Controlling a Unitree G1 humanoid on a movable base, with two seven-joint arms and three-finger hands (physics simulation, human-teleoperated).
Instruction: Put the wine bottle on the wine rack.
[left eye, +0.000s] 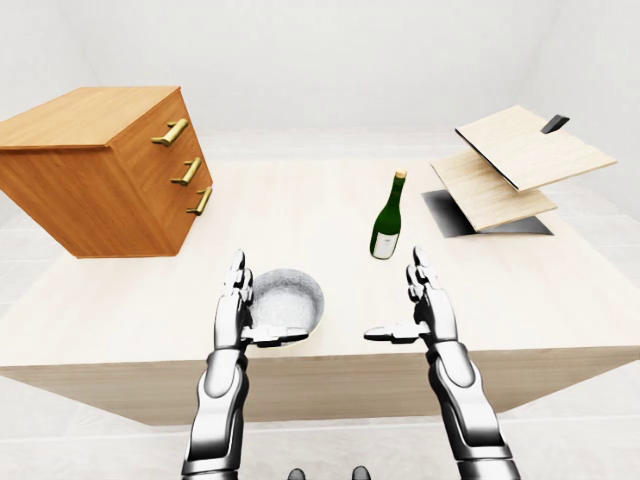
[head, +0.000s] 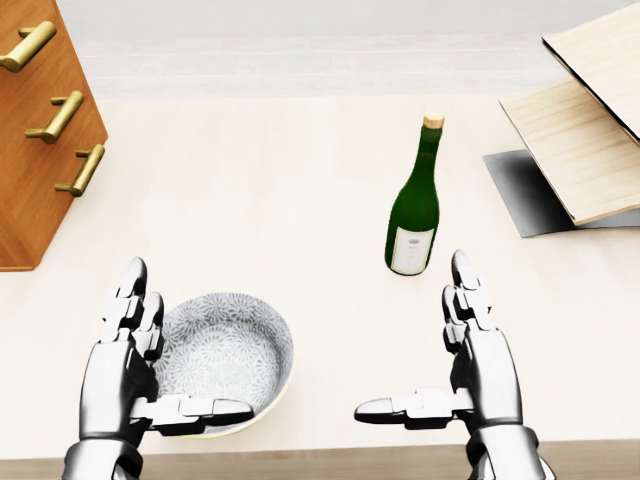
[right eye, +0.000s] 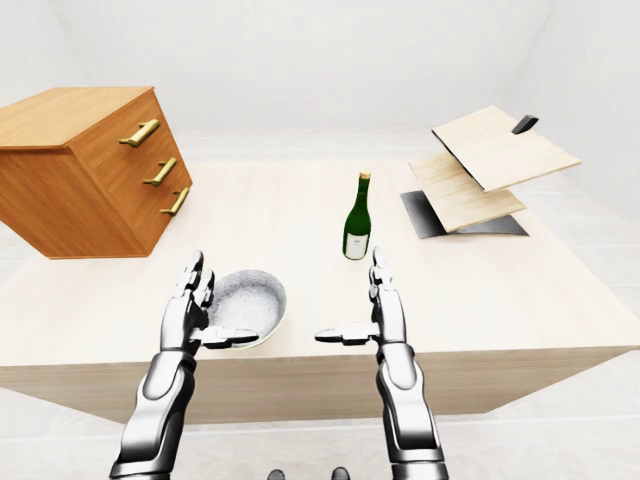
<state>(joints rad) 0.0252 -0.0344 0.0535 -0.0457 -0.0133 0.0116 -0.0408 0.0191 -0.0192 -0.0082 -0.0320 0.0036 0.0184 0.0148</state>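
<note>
A green wine bottle (head: 414, 205) with a white label and a tan cap stands upright on the pale wooden table (head: 250, 170), right of centre. The wine rack (head: 590, 130), two slanted light-wood boards on a dark base, sits at the table's right side, apart from the bottle. My right hand (head: 411, 334) is open just below the bottle, fingers up and thumb pointing left, touching nothing. My left hand (head: 190, 340) is open at the lower left, its thumb lying across the bowl's near rim.
A grey patterned bowl (head: 235, 335) rests beside my left hand. A tilted wooden drawer cabinet (left eye: 100, 170) with brass handles occupies the table's upper left. The table's near edge (left eye: 320, 375) runs just under my wrists.
</note>
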